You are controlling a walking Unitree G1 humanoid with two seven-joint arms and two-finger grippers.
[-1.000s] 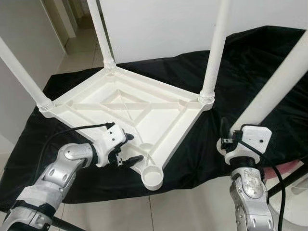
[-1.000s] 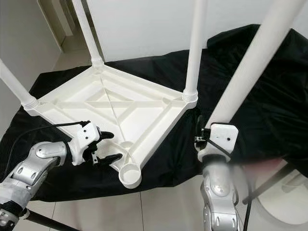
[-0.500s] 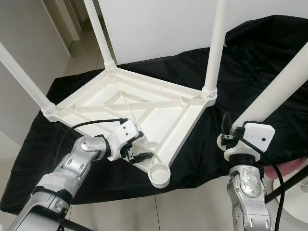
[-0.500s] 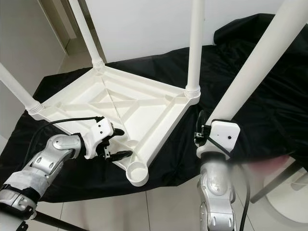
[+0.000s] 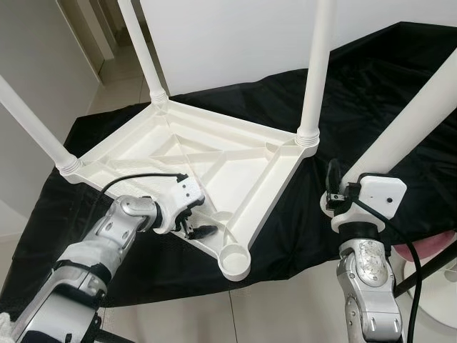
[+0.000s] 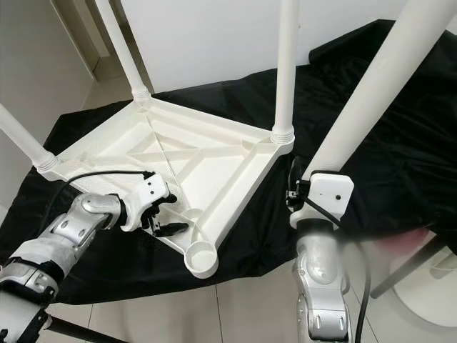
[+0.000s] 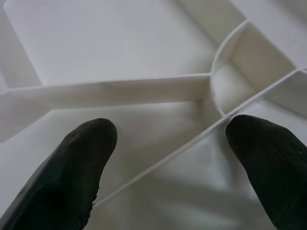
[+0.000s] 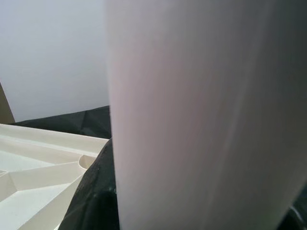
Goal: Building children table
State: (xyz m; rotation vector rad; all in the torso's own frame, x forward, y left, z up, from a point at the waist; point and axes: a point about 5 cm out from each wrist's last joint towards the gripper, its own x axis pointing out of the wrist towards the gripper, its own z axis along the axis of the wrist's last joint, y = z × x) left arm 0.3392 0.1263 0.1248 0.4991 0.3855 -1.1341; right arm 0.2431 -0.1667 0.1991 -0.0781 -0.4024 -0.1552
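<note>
Holding the fourth leg point(image 5: 410, 125) in the right gripper point(image 5: 335, 196), the robot has it tilted, the long axis running from the gripper up and away toward the robot's right, top end cut off by the frame. The table top point(image 5: 193, 161) lies upside down on a black cloth point(image 5: 371, 78), three legs already standing in their corners. The empty socket point(image 5: 234, 261) sits at the near corner, open side up, below and to the left of the right gripper, with bare cloth between them. Judgement: the leg's lower end must swing left and down to that socket, and the axis must come upright before it will seat.

Left gripper point(image 5: 198, 223) is at the near-left rim of the table top, just beside the socket corner. In the left wrist view its fingers point(image 7: 81, 167) are spread wide with a thin rib of the underside between them; nothing clamped that I can confirm. Judgement: placed to steady the top.

Right gripper's fingers: mostly hidden behind the leg and the white wrist housing; one black finger shows at the leg's left side. Grip inferred from the leg hanging unsupported otherwise. Leg's lower end is hidden behind the housing, so thread or plug condition cannot be read. Right wrist view: blurred white leg, close up.
</note>
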